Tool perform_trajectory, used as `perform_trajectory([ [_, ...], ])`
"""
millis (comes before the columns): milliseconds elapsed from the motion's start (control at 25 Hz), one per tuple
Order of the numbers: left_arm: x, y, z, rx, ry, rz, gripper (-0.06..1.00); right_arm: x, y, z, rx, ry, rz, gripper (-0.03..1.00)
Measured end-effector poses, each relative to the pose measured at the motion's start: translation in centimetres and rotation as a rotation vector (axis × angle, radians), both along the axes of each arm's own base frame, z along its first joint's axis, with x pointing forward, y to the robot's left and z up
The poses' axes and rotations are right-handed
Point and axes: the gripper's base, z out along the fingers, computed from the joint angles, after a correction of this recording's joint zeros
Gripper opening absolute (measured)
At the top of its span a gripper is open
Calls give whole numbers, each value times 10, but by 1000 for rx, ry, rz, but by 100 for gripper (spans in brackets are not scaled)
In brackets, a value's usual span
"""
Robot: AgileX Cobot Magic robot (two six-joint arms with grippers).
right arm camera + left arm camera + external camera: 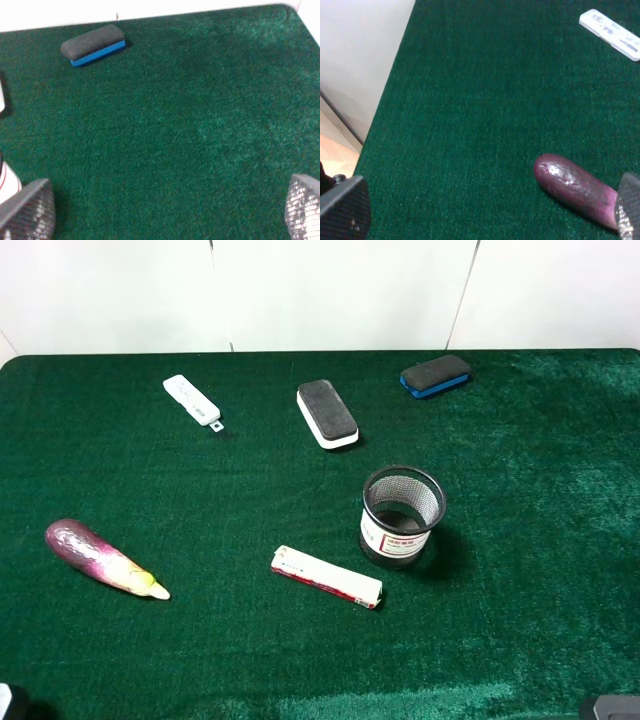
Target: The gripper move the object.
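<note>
The object, a black wire-mesh pen cup (402, 515) with a white, red-striped label, stands upright right of the table's middle. In the right wrist view only a sliver of its label (7, 183) shows at the frame edge. My right gripper (165, 210) is open and empty over bare cloth, to the right of the cup and apart from it. My left gripper (487, 212) is open and empty near the table's left edge, just short of the purple eggplant (575, 189). In the exterior high view only small bits of the left arm (8, 702) and right arm (612, 707) show at the bottom corners.
On the green cloth (200, 500) lie a purple eggplant (100, 558), a white and red box (327, 577) in front of the cup, a white-based eraser (327, 413), a blue-based eraser (436, 375) and a white stick-shaped device (191, 401). The table's left edge (385, 100) is close to my left gripper.
</note>
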Motion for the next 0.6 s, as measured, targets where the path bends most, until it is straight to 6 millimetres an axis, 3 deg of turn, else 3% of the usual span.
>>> perform_trajectory([
  [600,0,0,0,0,0,0,99,5,1,-4,-12,-19,-35,69],
])
